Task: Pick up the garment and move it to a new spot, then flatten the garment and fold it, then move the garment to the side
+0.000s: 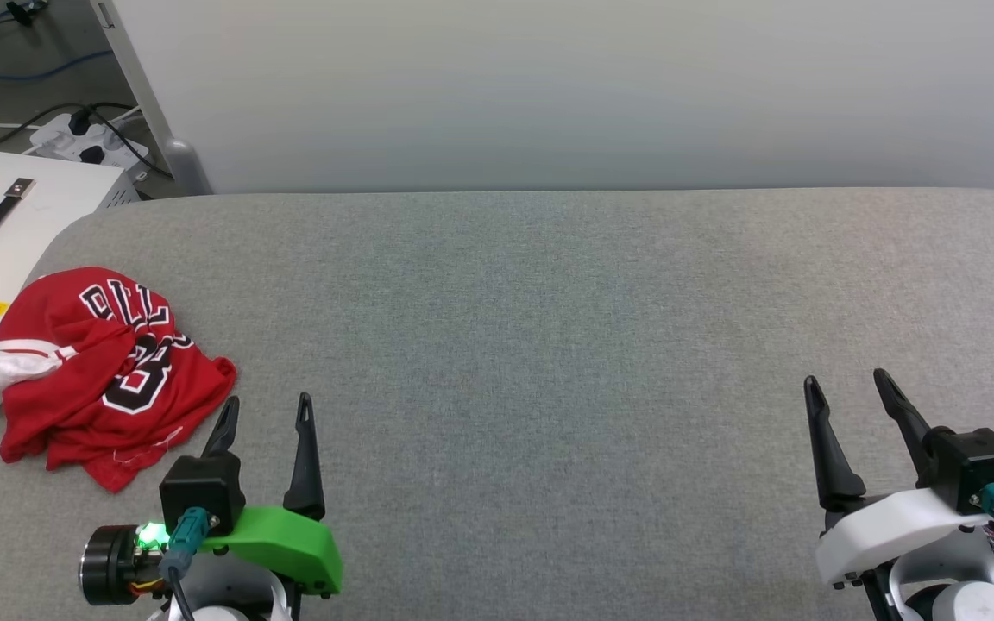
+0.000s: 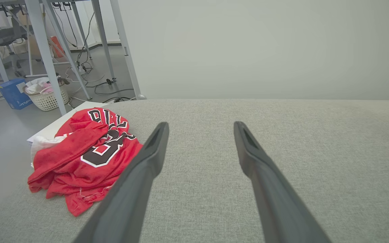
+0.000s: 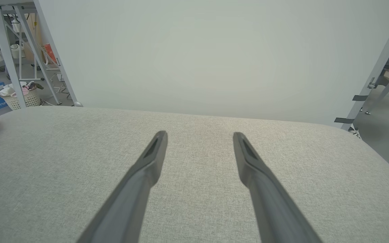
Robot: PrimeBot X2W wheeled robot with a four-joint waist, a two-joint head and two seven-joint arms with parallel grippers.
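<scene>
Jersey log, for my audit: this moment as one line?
jersey: crumpled at table left edge | left claw: open, near jersey | right claw: open, empty | pickup: not started

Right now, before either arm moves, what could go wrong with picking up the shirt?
1. The shirt lies crumpled at the left edge of the table, its white sleeve at the rim; a clumsy push from the open left gripper could slide it off.
2. It is bunched in layers, so a pinch may catch one fold only and lift it twisted.
</scene>
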